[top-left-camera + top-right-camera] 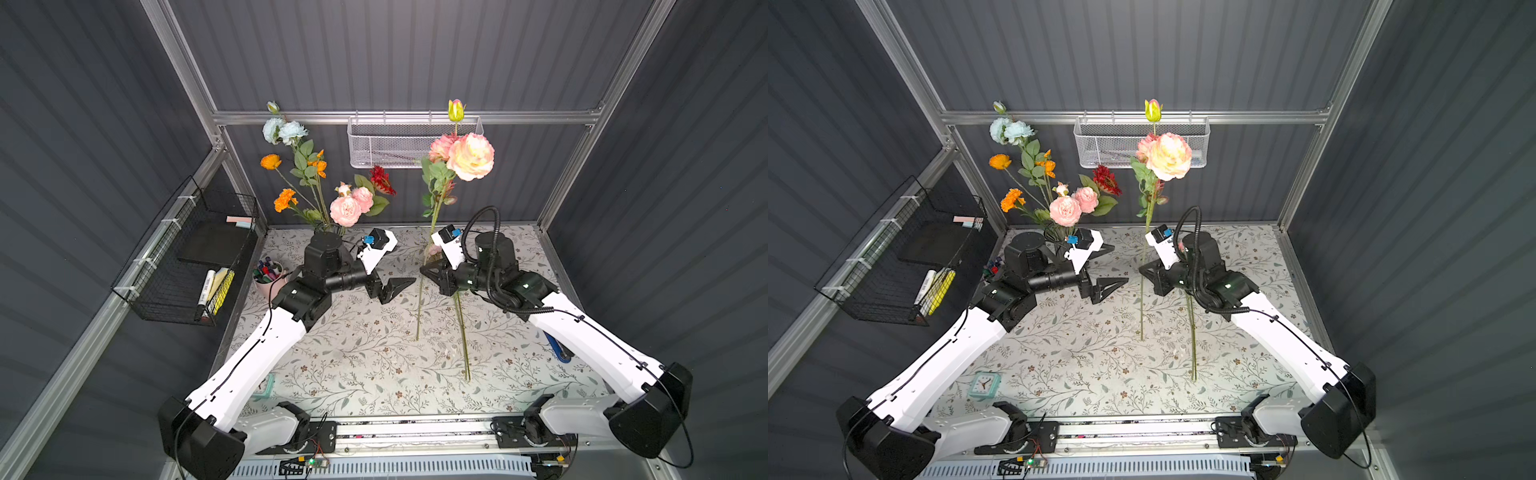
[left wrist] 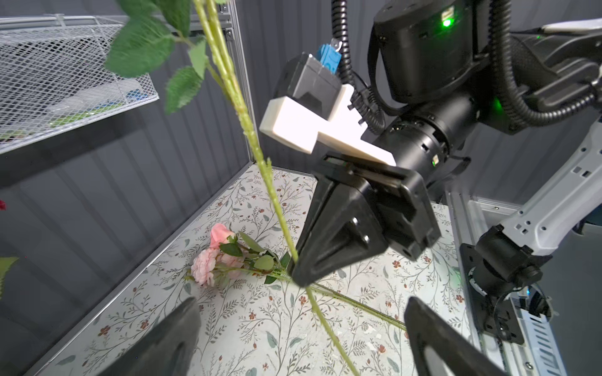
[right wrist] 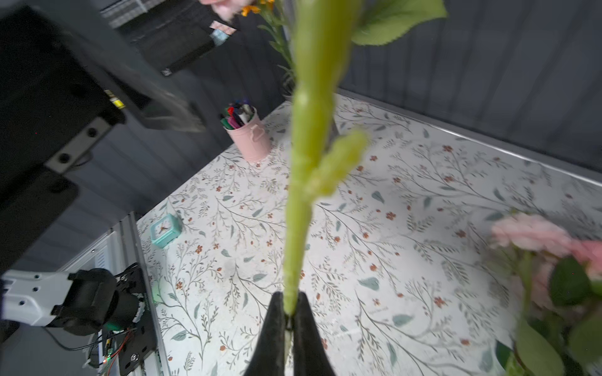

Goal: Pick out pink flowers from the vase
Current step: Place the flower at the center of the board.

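Note:
My right gripper (image 3: 290, 298) is shut on the green stem (image 3: 298, 201) of a pink flower and holds it upright. Its big peach-pink bloom (image 1: 469, 156) stands high at the back, and the stem's lower end (image 1: 419, 316) hangs over the table. My left gripper (image 2: 301, 302) is open wide, with that stem just beyond its fingertips (image 2: 182, 325), untouched. Another pink flower (image 2: 208, 267) lies on the table under the right arm. More pink flowers (image 1: 1065, 210) stand in the vase (image 1: 1054, 237), which is mostly hidden behind the left arm.
Orange blooms (image 1: 284, 199), a dark red flower (image 1: 382, 180) and pale blue flowers (image 1: 284, 131) also stand in the vase. A pink cup of pens (image 3: 250, 136) is at the back left and a teal clock (image 1: 984, 385) at the front left. A white mesh basket (image 1: 411, 141) hangs on the back wall. A black wire basket (image 1: 187, 266) hangs on the left wall.

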Robot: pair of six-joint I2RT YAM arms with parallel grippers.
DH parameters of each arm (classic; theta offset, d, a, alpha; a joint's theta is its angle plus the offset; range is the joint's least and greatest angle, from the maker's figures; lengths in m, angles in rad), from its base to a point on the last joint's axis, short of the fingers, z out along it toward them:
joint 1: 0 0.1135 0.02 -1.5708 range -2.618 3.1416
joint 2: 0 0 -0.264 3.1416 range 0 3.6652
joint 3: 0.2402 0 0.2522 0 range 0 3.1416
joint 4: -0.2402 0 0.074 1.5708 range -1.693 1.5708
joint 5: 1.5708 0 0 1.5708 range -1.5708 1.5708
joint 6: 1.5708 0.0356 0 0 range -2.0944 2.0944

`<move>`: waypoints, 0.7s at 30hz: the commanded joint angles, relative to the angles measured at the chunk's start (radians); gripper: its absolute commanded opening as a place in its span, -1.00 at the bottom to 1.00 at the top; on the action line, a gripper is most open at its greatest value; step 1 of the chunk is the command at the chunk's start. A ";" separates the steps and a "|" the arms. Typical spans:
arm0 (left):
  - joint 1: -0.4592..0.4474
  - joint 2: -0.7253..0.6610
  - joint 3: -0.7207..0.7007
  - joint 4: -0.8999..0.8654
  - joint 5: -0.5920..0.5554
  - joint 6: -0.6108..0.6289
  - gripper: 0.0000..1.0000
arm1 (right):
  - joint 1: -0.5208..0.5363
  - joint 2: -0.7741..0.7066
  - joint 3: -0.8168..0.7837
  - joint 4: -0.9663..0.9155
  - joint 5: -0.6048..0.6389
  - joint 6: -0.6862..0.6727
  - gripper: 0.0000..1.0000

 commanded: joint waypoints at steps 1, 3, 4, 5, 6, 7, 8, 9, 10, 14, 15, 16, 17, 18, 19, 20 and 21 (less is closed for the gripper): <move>-0.007 -0.030 -0.034 -0.056 -0.081 0.049 0.98 | -0.076 -0.026 -0.010 -0.169 0.035 0.062 -1.00; -0.007 -0.038 -0.056 -0.076 -0.119 0.054 0.98 | -0.127 -0.018 -0.015 -0.256 0.039 0.071 -1.00; -0.007 -0.047 -0.070 -0.081 -0.131 0.051 0.98 | -0.154 -0.010 -0.016 -0.300 0.040 0.074 -1.00; -0.007 -0.055 -0.083 -0.081 -0.139 0.049 0.98 | -0.175 -0.002 -0.018 -0.333 0.037 0.073 -1.00; -0.007 -0.066 -0.095 -0.076 -0.144 0.044 0.99 | -0.197 0.012 -0.024 -0.367 0.036 0.067 -1.00; -0.007 -0.076 -0.107 -0.072 -0.149 0.037 0.98 | -0.214 0.029 -0.027 -0.398 0.045 0.057 -1.00; -0.007 -0.084 -0.115 -0.068 -0.153 0.033 0.98 | -0.224 0.045 -0.031 -0.423 0.058 0.047 -1.00; -0.007 -0.095 -0.127 -0.064 -0.160 0.029 0.98 | -0.233 0.064 -0.035 -0.449 0.066 0.045 -1.00; -0.007 -0.106 -0.133 -0.062 -0.165 0.029 0.99 | -0.242 0.084 -0.037 -0.469 0.119 0.050 -1.00; -0.007 -0.125 -0.151 -0.062 -0.180 0.032 0.99 | -0.264 0.154 -0.060 -0.492 0.143 0.051 -1.00; -0.008 -0.126 -0.152 -0.064 -0.183 0.035 0.98 | -0.268 0.172 -0.069 -0.492 0.140 0.050 -1.00; -0.007 -0.123 -0.154 -0.064 -0.184 0.035 0.98 | -0.274 0.188 -0.073 -0.500 0.143 0.051 -1.00; -0.007 -0.122 -0.154 -0.063 -0.187 0.034 0.98 | -0.278 0.203 -0.076 -0.507 0.151 0.050 -1.00; -0.007 -0.120 -0.153 -0.063 -0.189 0.034 0.98 | -0.282 0.218 -0.077 -0.523 0.164 0.045 -1.00; -0.007 -0.117 -0.154 -0.063 -0.187 0.033 0.98 | -0.287 0.233 -0.073 -0.545 0.174 0.038 -1.00; -0.007 -0.115 -0.154 -0.061 -0.188 0.032 0.98 | -0.291 0.242 -0.072 -0.563 0.187 0.032 -1.00; -0.007 -0.112 -0.156 -0.058 -0.187 0.030 0.98 | -0.297 0.251 -0.075 -0.571 0.197 0.029 -1.00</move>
